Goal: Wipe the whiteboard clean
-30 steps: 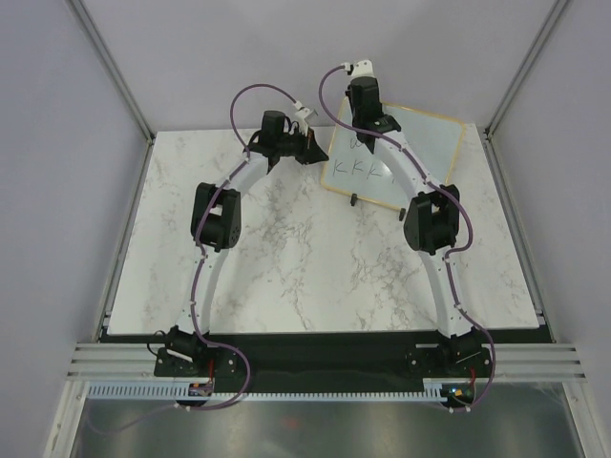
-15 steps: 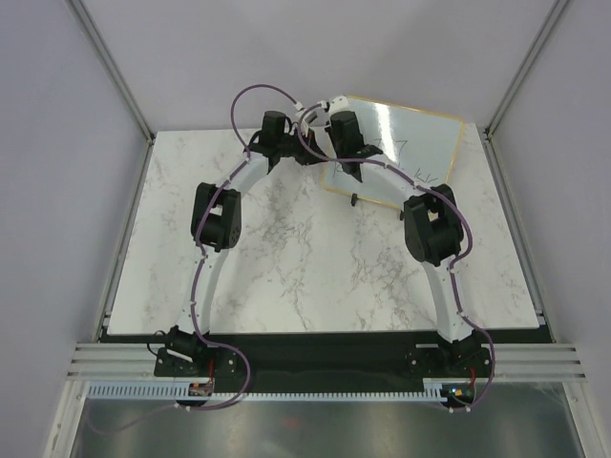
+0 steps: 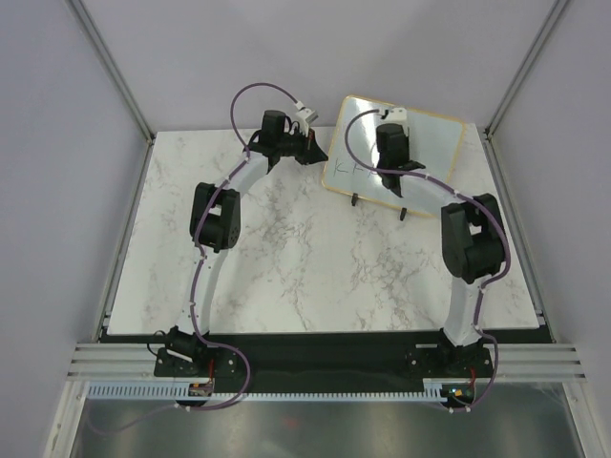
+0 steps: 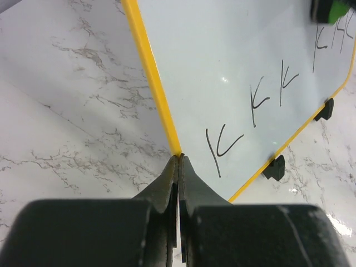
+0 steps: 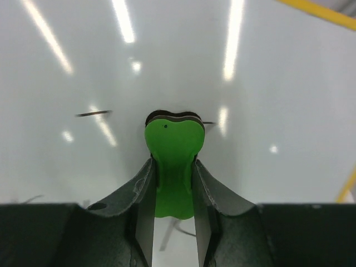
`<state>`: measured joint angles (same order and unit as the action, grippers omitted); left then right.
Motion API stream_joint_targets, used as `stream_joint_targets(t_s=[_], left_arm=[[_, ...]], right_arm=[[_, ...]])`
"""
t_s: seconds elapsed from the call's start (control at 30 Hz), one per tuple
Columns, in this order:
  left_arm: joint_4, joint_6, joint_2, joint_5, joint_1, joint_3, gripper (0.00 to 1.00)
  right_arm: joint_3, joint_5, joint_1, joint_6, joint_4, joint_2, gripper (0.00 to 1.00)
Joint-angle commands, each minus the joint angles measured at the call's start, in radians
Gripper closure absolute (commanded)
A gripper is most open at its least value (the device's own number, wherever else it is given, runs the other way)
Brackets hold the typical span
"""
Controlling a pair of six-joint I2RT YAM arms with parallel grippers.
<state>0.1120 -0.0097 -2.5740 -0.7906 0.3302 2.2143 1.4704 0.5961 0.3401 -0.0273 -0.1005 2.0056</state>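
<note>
The whiteboard (image 3: pixel 435 143) stands tilted on two black clip feet (image 3: pixel 355 198) at the back of the marble table. Black "K" marks (image 3: pixel 347 167) show on its lower left part. My left gripper (image 3: pixel 313 153) is shut on the board's left frame edge (image 4: pixel 167 125), and the marks (image 4: pixel 253 103) lie just right of it. My right gripper (image 3: pixel 390 170) is over the middle of the board, shut on a green eraser (image 5: pixel 173 142) that presses against the glossy surface (image 5: pixel 278 83). Thin pen strokes (image 5: pixel 93 113) show beside the eraser. The eraser also shows in the left wrist view (image 4: pixel 334 11).
The marble table top (image 3: pixel 286 258) runs out in front of the board. Grey enclosure walls and metal posts (image 3: pixel 110 72) stand close behind and to both sides. The board's feet show in the left wrist view (image 4: pixel 273 167).
My right gripper swept with the eraser to the board's left, then back right to its middle. The left gripper has kept its hold on the board's edge.
</note>
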Motion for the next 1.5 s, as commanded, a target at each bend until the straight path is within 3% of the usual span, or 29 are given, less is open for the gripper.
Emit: stream_joint_targets(t_s=[0.0,0.2,0.43,0.67,0.97,1.1,1.3,1.47], left_arm=[[0.012,0.047,0.052,-0.022,0.013,-0.008,0.98],[0.012,0.048,0.055,-0.019,0.012,-0.008,0.98],[0.014,0.048,0.063,-0.016,0.015,-0.008,0.98],[0.014,0.048,0.067,-0.016,0.018,-0.015,0.98],[0.015,0.057,0.069,-0.018,0.017,-0.021,0.98],[0.017,0.062,0.071,-0.015,0.018,-0.022,0.98],[0.017,0.063,0.074,-0.013,0.018,-0.025,0.98],[0.017,0.068,0.077,-0.013,0.018,-0.027,0.98]], right_arm=[[-0.076,0.11,-0.084,0.023,-0.054,-0.1,1.0],[-0.093,0.046,-0.119,0.047,-0.068,-0.111,1.0],[0.135,0.015,0.012,0.036,-0.034,0.051,1.0],[0.26,-0.001,0.091,0.061,-0.031,0.162,1.0],[0.029,0.08,-0.05,0.171,-0.057,-0.026,1.0],[-0.042,0.091,-0.111,0.133,-0.07,-0.087,1.0],[0.115,0.03,-0.107,0.063,0.013,0.004,1.0],[0.275,-0.015,-0.015,0.036,0.03,0.137,1.0]])
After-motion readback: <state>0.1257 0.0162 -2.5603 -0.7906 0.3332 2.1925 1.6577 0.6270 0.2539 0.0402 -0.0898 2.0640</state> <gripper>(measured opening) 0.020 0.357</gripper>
